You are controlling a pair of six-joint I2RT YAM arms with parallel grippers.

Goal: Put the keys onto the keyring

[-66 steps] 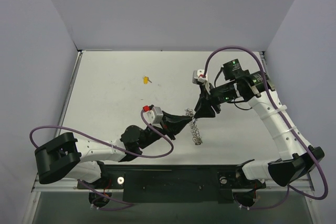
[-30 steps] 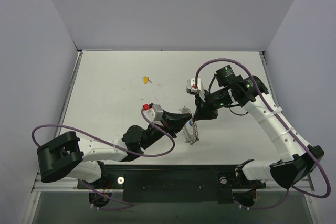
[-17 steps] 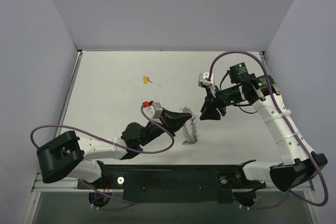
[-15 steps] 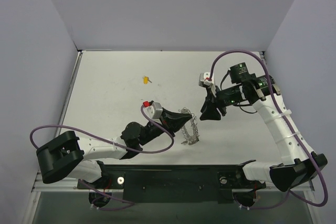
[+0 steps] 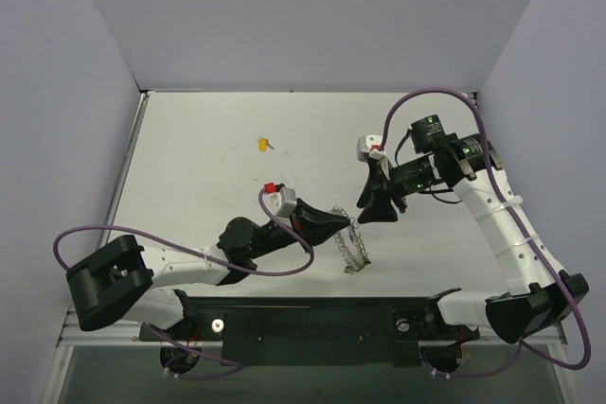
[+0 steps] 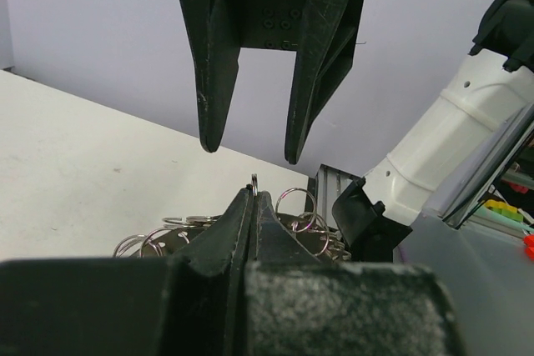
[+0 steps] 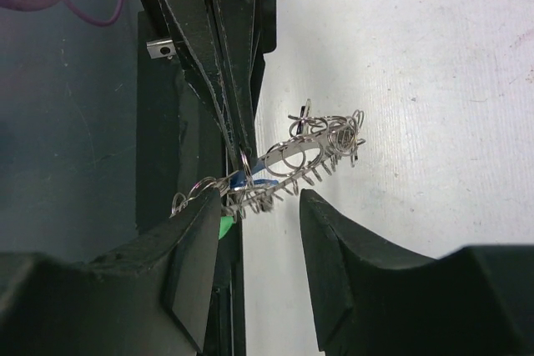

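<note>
Blue key (image 7: 249, 179), green key (image 7: 224, 226) seem on keyring (image 7: 296, 156), pinched by left gripper (image 5: 352, 223); right gripper (image 6: 250, 152) gapes empty; yellow key (image 5: 262, 145) loose.

In the left wrist view, the pressed-together fingers (image 6: 225, 231) of the left gripper (image 6: 253, 195) cover most of the keyring (image 6: 294, 203). The right gripper (image 6: 250, 152) beyond the keyring is cut off by the top edge. In the right wrist view, the blue key (image 7: 247, 179) is half buried among the keyring's loops. The green key (image 7: 224, 225), just below the keyring, is mostly behind a right-gripper finger (image 7: 188, 273). From above, both keys are too small to tell.
</note>
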